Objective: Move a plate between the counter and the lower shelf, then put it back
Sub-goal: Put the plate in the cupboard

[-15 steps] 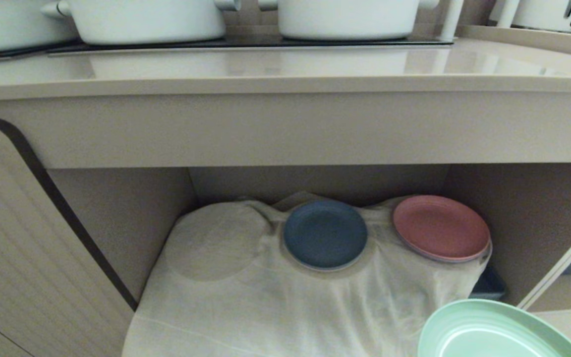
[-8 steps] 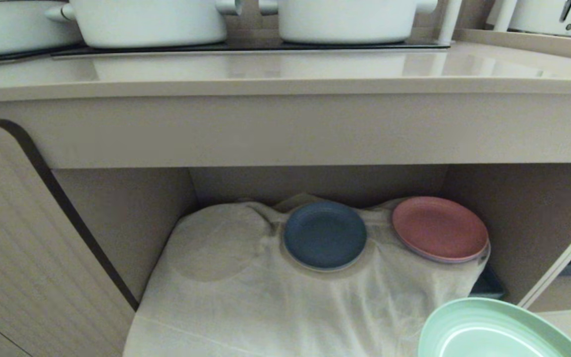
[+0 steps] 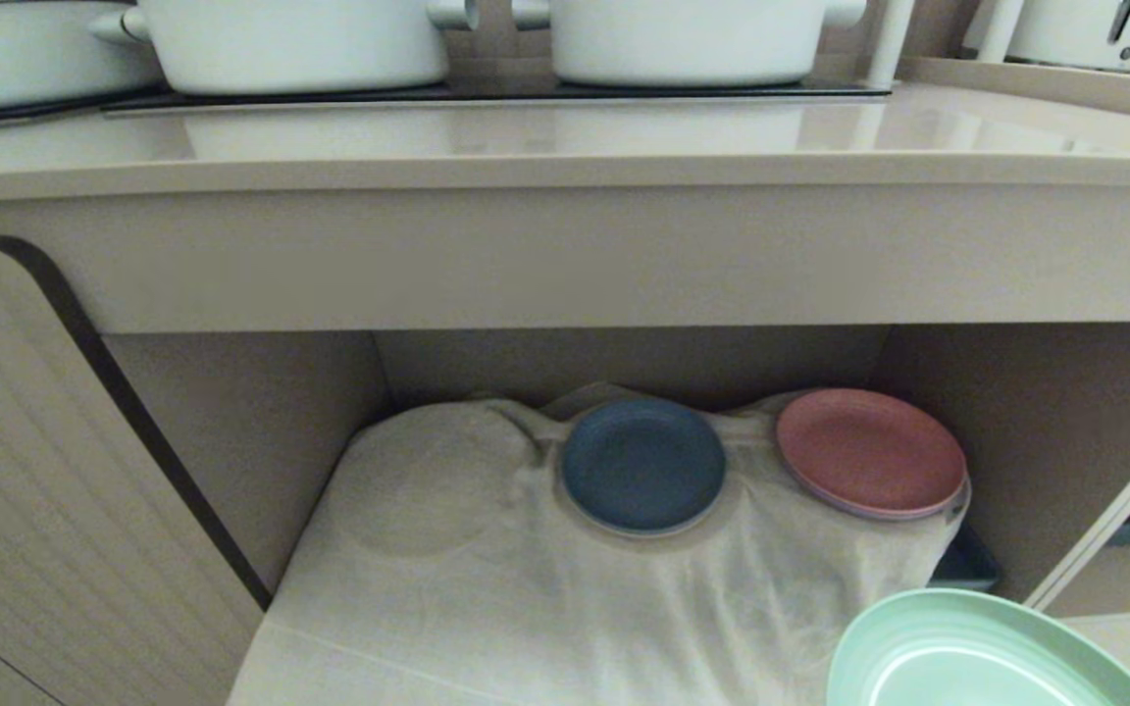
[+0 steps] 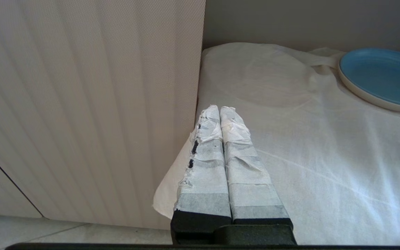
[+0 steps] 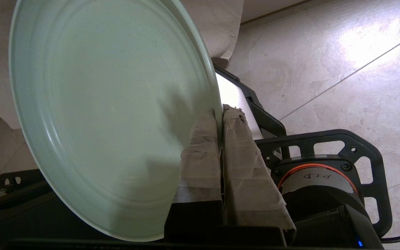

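I have the right gripper (image 5: pixel 219 114) clamped on the plate (image 3: pixel 977 657) by its rim, near right (light, stiff, probably slick). My left gripper (image 4: pixel 220 111) sits closed, empty. Farther in, the lower shelf (image 3: pixel 487 588) waits.

Whole head view shifted slightly downward since a second ago: camera moved, not things. Counter (image 3: pixel 565 167) front edge and white pots (image 3: pixel 290 44) sit marginally lower in picture; nothing else changed.
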{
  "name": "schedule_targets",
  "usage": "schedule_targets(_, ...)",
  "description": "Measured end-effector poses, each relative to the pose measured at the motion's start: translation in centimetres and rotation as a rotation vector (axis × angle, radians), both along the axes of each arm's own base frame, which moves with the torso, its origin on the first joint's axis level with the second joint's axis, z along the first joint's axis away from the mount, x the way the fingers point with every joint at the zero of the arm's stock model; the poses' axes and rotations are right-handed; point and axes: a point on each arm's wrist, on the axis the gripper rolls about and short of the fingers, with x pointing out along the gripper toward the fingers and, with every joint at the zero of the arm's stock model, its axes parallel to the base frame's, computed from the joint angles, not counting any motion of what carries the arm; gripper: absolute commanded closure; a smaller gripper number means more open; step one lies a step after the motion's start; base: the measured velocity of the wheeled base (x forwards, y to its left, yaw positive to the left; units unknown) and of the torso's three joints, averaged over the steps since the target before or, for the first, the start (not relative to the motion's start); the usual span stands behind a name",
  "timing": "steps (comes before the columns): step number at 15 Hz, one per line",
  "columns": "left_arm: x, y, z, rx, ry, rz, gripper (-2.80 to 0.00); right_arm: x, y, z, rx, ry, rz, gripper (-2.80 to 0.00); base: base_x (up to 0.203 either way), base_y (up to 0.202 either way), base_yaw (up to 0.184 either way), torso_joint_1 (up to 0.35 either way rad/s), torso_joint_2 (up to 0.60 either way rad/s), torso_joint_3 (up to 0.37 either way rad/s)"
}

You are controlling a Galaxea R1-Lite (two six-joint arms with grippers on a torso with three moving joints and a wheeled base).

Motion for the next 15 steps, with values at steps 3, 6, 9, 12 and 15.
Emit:
schedule_targets(3,0.00,0.00,0.00,0.000,0.000,0.000,0.00,0.05,0.01,0.01,0.000,-0.002,0.000,0.00,0.000,0.000,0.000,0.000,0.00,0.000)
schedule_targets(6,0.00,0.00,0.00,0.000,0.000,0.000,0.00,0.08,0.02,0.02,0.001,-0.002,0.001,0.00,0.000,0.000,0.000,0.000,0.00,0.000)
schedule_targets(9,0.00,0.00,0.00,0.000,0.000,0.000,0.00,0.07,0.02,-0.04,0.000,0.000,0.001,0.00,0.000,0.000,0.000,0.000,0.00,0.000)
schedule_targets(12,0.00,0.00,0.00,0.000,0.000,0.000,0.00,0.15,0.04,-0.10,0.000,0.004,-0.001,0.00,0.000,0.000,0.000,0.000,0.00,0.000)
schedule_targets(15,0.00,0.00,0.00,0.000,0.000,0.000,0.00,0.23,0.06,-0.10,0.000,0.005,-0.001,0.00,0.000,0.000,0.000,0.000,0.00,0.000)
